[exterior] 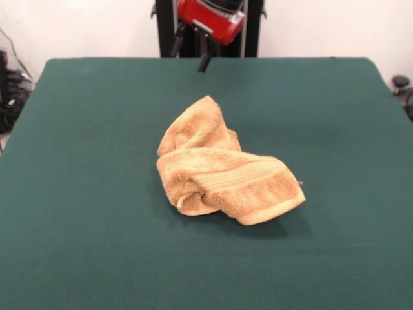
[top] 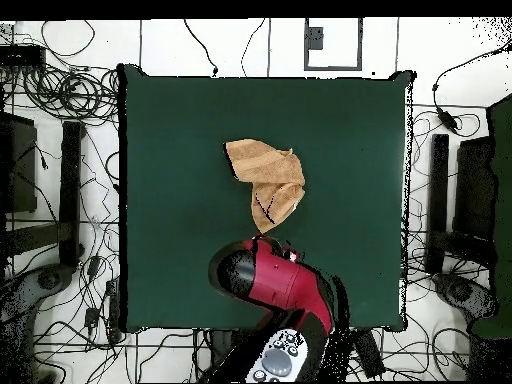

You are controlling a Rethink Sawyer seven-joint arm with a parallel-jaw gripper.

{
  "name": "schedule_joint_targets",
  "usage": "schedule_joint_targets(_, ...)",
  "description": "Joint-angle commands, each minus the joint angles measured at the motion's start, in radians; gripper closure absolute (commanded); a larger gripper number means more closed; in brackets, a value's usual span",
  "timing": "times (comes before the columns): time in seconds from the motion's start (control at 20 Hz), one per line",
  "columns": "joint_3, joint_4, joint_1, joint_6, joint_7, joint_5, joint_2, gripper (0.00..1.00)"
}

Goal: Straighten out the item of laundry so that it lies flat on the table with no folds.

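A crumpled tan towel [exterior: 222, 171] lies bunched at the centre of the green table [exterior: 77, 161], folded over itself. The gripper [exterior: 204, 62] hangs at upper centre, well apart; it is open. Risk: grabbing several layers would drag the bundle without unfolding it.

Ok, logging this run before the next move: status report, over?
End effector raised at the table's far edge, open. Towel crumpled mid-table, folded over itself, not flat. Nothing in the way.
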Motion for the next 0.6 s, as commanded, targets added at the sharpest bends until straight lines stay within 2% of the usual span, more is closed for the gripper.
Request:
schedule_joint_targets(0.05, 0.058, 0.059, 0.030, -0.033, 0.332, 0.094, 0.125, 0.00)
schedule_joint_targets(0.35, 0.058, 0.065, 0.038, -0.101, 0.351, 0.119, 0.165, 0.00)
schedule_joint_targets(0.55, 0.012, 0.020, 0.055, -0.192, 0.373, 0.124, 0.247, 0.00)
schedule_joint_targets(0.6, 0.022, 0.011, 0.037, -0.202, 0.360, 0.120, 0.256, 0.00)
